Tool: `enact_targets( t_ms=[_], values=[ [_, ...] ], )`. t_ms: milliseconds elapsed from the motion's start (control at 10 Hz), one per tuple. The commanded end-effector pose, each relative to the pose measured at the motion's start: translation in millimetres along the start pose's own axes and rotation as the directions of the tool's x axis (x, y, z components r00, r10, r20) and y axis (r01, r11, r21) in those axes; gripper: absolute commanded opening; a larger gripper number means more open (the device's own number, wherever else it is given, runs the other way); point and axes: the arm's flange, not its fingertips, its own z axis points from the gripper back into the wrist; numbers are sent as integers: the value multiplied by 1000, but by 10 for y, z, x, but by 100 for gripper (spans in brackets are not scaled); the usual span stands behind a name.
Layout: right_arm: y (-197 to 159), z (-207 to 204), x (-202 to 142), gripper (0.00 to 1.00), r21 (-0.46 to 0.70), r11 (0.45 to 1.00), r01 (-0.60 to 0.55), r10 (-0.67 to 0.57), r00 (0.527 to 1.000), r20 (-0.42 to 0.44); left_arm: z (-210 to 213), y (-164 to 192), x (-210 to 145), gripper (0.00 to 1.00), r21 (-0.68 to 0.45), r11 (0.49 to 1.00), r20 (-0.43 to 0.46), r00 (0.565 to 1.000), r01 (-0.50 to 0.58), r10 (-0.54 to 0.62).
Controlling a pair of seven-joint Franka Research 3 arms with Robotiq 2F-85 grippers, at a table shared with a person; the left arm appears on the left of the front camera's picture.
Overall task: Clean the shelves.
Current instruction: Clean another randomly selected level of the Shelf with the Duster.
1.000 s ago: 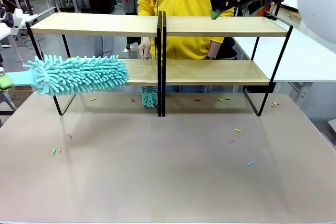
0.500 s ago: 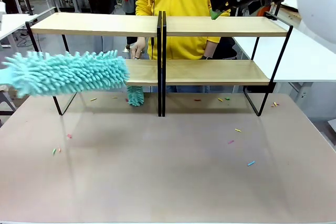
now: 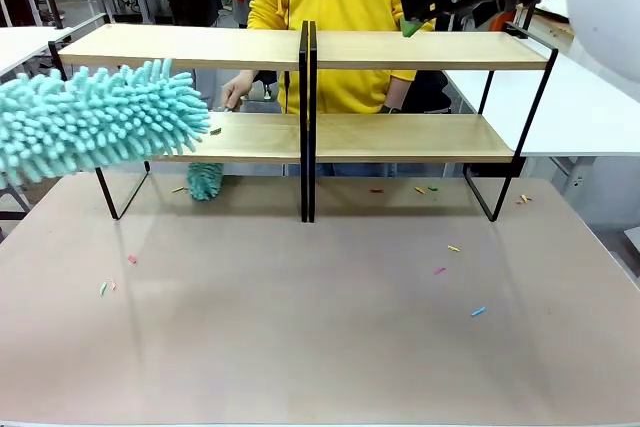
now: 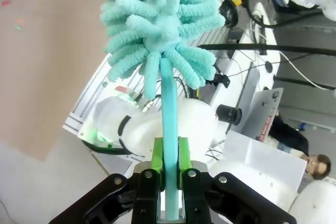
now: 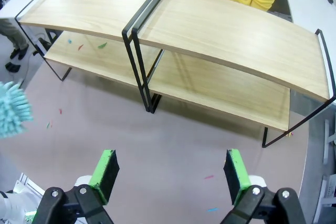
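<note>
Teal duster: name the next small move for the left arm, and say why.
Probably sweep the teal duster, clamped in the left end effector, rightward along the left rack's lower board: its head hangs off the rack's left end, and scraps lie on that board.

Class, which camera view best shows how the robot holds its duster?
The left wrist view: the left gripper is shut on the duster handle, pads either side. The front view shows its fluffy head at the left; the right wrist view catches a tuft at its left edge.
</note>
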Motion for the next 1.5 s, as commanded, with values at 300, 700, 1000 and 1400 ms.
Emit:
enact_targets(
  t_ms=[300,700,1000,1400],
  values=[
    [-7,-1,9,100,-6,1000,3,-3,1000,4,-158,194,494,13,69,986,53,988,-150,147],
    [-7,-1,9,100,-6,1000,3,-3,1000,4,-505,392,1049,13,278,919,123,959,-281,256],
    [-7,-1,9,100,-6,1000,3,-3,1000,4,-775,662,1644,13,395,871,131,956,-293,263],
    [-7,-1,9,100,-6,1000,3,-3,1000,4,-897,681,1957,13,267,928,182,959,-261,217]
  ],
)
